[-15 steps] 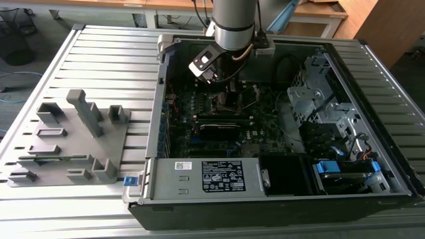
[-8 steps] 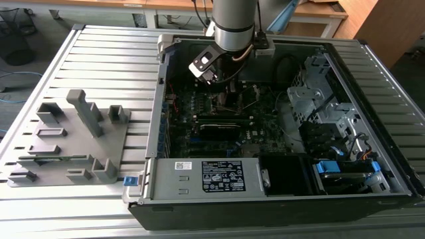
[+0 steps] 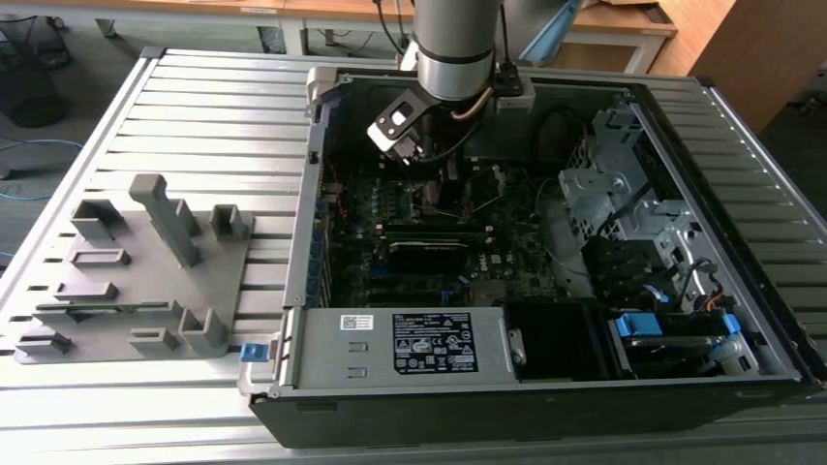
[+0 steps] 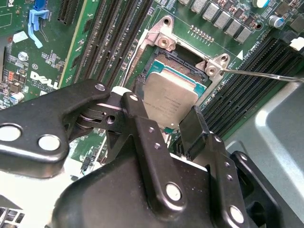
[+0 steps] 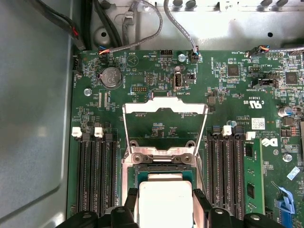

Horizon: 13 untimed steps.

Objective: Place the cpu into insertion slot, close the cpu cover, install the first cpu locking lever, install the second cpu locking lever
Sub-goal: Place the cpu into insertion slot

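Gripper [image 4: 164, 113] pinching cpu [image 4: 172, 95] by opposite edges, chip just over insertion slot [image 4: 175, 59], looks tilted, not seated. At slot's edge cpu cover [image 5: 165, 105] stands hinged up. Do it well: level chip, square to slot rim, lower straight, no sliding.
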Motion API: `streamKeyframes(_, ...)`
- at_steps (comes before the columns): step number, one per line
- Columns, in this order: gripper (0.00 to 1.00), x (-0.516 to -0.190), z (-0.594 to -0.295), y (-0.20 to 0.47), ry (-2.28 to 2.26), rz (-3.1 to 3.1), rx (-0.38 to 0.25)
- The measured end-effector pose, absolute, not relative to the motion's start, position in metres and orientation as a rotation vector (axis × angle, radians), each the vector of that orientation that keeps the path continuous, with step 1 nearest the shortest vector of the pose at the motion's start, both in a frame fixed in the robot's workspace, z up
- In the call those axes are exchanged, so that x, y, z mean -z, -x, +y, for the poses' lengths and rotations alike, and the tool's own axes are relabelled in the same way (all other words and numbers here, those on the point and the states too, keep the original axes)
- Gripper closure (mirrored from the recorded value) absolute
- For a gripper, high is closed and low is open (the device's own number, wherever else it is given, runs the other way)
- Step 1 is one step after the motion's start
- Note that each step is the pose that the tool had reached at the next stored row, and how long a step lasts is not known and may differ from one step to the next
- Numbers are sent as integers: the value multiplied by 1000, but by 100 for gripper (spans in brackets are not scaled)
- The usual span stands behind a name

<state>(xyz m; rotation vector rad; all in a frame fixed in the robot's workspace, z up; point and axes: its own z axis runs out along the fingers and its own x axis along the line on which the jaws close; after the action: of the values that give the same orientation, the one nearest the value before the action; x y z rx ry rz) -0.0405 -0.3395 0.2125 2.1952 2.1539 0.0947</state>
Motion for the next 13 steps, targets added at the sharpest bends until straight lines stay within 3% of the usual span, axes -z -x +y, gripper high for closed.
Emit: streamKeyframes(13,46,-207,-340,40,-2195,2154,-95)
